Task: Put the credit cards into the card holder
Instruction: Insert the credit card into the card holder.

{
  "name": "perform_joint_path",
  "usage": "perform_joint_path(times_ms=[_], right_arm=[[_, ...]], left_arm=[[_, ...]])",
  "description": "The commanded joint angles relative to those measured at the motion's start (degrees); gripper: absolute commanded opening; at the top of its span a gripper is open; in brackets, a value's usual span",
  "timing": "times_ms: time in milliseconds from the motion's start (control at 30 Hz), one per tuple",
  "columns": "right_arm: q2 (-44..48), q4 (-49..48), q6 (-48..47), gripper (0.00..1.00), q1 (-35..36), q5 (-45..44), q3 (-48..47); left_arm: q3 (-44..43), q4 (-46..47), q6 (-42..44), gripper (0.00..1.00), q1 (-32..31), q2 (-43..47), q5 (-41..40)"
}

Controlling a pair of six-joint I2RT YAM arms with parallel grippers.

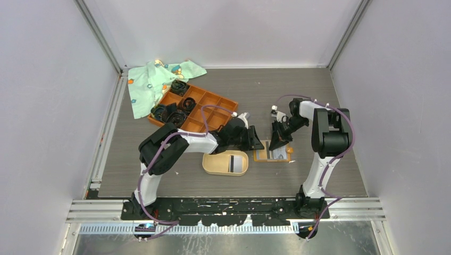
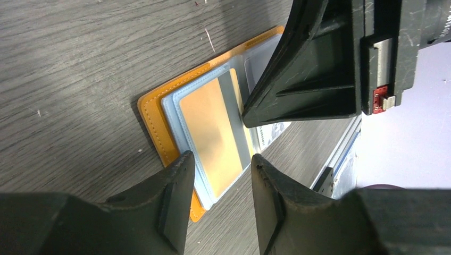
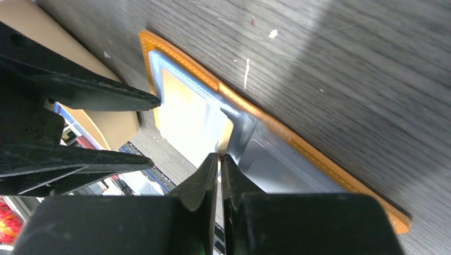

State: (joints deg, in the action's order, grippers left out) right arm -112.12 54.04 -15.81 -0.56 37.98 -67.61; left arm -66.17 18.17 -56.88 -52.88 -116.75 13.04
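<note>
The beige oval tray lies in front of my left arm with one light grey card with a dark stripe (image 1: 232,163) in it. Right of it the orange wallet (image 1: 260,156) lies open, and it also shows in the left wrist view (image 2: 154,119). A gold-looking card (image 2: 210,133) with a grey stripe sits in the wallet's blue-grey sleeve. My left gripper (image 2: 220,159) is open and empty, its tips just off the card's near edge. My right gripper (image 3: 219,156) is shut, with its tips at the card's edge. The wallet (image 3: 298,143) and card (image 3: 186,122) also show in the right wrist view.
A large orange grid tray (image 1: 213,98) with black coiled bands stands at the back left. A green patterned cloth (image 1: 151,79) lies partly under it. The two grippers are close together over the wallet. Grey walls and rails enclose the table.
</note>
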Motion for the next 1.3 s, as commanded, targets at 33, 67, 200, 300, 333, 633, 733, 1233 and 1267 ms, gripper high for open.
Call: perform_joint_path(times_ms=[33, 67, 200, 300, 333, 633, 733, 1233, 1267], right_arm=[[4.6, 0.6, -2.7, 0.13, -0.1, 3.7, -0.9], [4.6, 0.7, -2.7, 0.13, -0.1, 3.7, -0.9], [4.6, 0.8, -3.0, 0.12, -0.1, 3.6, -1.0], [5.4, 0.6, -3.1, 0.12, -0.1, 2.1, -1.0], [5.7, 0.4, -3.0, 0.12, -0.1, 1.2, -1.0], [5.3, 0.5, -2.9, 0.15, -0.1, 0.4, -0.8], [4.6, 0.7, -2.5, 0.14, 0.3, 3.8, -0.7], [-1.4, -1.4, 1.6, 0.07, 2.7, -6.3, -1.2], [-1.6, -1.3, 1.6, 0.06, 2.8, -6.4, -1.3]], left_arm=[[-0.5, 1.5, -0.1, 0.42, -0.1, 2.2, 0.5], [-0.4, 1.5, -0.1, 0.42, -0.1, 2.3, 0.5], [-0.5, 1.5, -0.1, 0.42, -0.1, 2.1, 0.5], [-0.5, 1.3, 0.0, 0.42, -0.1, 2.2, 0.4], [-0.5, 1.3, 0.0, 0.42, 0.0, 2.2, 0.4], [-0.4, 1.2, 0.1, 0.42, 0.1, 2.1, 0.4], [-0.3, 1.4, 0.0, 0.42, 0.1, 2.1, 0.5], [0.4, 1.3, -0.3, 0.46, 0.2, 2.0, 0.2], [0.5, 1.2, -0.2, 0.46, 0.3, 2.2, 0.1]])
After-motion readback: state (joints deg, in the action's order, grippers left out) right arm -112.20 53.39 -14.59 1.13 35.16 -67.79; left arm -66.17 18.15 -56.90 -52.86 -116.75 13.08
